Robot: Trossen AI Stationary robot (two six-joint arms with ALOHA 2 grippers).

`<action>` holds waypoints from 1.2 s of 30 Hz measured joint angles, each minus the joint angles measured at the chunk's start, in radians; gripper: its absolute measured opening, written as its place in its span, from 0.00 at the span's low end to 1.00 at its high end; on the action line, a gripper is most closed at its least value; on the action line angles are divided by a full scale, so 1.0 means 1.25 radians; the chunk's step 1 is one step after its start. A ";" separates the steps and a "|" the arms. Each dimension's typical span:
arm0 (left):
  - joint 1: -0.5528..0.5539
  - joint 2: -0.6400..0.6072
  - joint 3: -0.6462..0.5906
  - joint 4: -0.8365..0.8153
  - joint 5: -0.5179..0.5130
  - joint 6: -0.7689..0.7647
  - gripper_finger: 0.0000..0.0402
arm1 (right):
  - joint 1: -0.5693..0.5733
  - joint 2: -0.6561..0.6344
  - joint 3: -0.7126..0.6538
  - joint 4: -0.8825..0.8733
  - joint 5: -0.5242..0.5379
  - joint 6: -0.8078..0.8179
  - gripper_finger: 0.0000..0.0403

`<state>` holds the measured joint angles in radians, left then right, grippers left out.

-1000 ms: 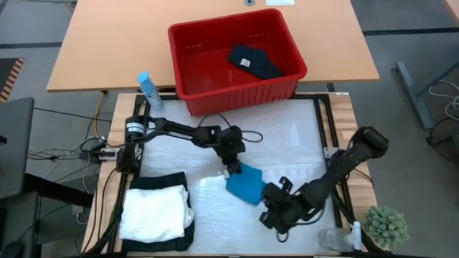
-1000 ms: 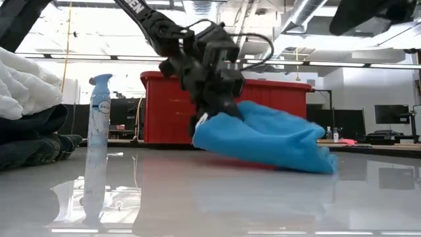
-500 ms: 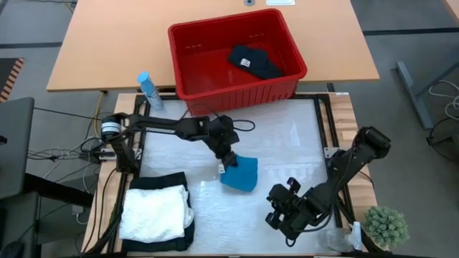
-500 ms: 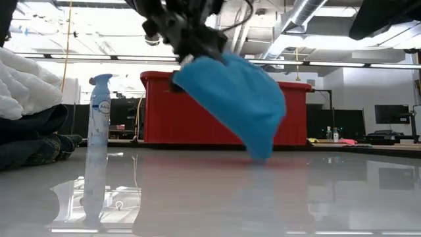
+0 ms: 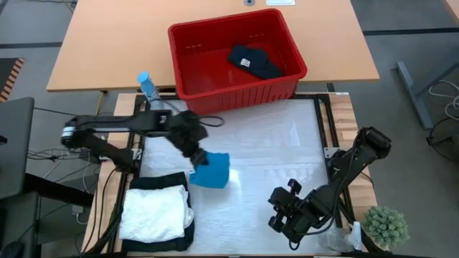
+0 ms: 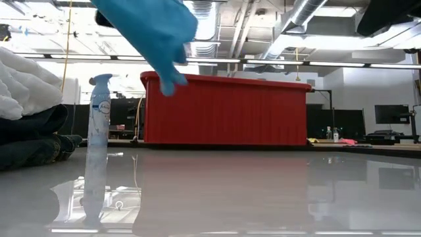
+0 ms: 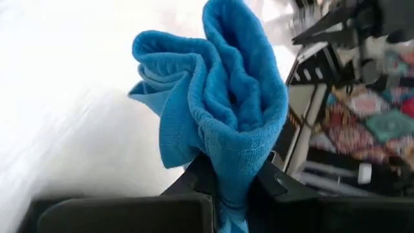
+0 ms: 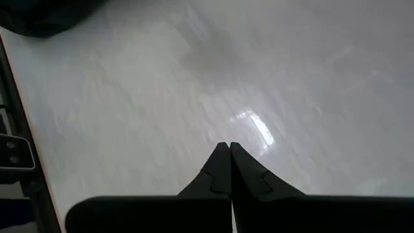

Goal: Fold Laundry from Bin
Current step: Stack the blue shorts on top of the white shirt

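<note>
Presently catalogued, largest item first, with attendant risks:

Tabletop [image 5: 287, 143], glossy white work surface; slick, so any cloth that falls on it would likely slide and lose its fold.

Red bin [image 5: 237, 54], at the far edge beyond the work surface; one dark garment [image 5: 254, 62] lies inside, not yet taken out; reaching it means clearing the rim, and a snag there could tip or drag the bin.

Folded stack [image 5: 156, 211], near corner on the left arm's side; white crinkled cloth on top of black garments; the top piece looks loosely heaped, and a careless set-down could push it askew or off the pile.

Blue cloth [image 5: 211, 170], small, bunched and hanging clear of the surface, just beside the stack; held only by a pinched fold in the left claw [image 7: 226, 188], clenched on it; the grip is narrow, so a quick swing could shake it out, or it could land crumpled, not flat.

Right claw [image 8: 226, 168], clenched on nothing, low over the near right of the tabletop, well apart from the cloth.

Spray bottle [image 5: 148, 89], upright beside the left arm's base; the elbow could knock it over.
</note>
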<state>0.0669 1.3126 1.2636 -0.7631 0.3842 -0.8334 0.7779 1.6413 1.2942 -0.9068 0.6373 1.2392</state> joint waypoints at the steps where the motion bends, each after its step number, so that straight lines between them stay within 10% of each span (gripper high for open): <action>1: -0.013 -0.030 0.000 -0.019 -0.027 -0.028 0.05 | -0.001 0.000 0.000 0.002 0.000 -0.011 0.04; 15: -0.409 -0.283 0.001 -0.249 -0.450 -0.463 0.05 | -0.001 0.000 0.000 0.016 0.000 -0.038 0.04; 36: -1.064 -0.181 -0.072 -0.346 -0.883 -1.014 0.05 | -0.032 0.000 0.000 0.092 -0.041 -0.057 0.04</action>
<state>-1.2631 1.0858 1.1742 -1.1959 -0.7192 -2.1008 0.7375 1.6413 1.2942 -0.7920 0.5858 1.1676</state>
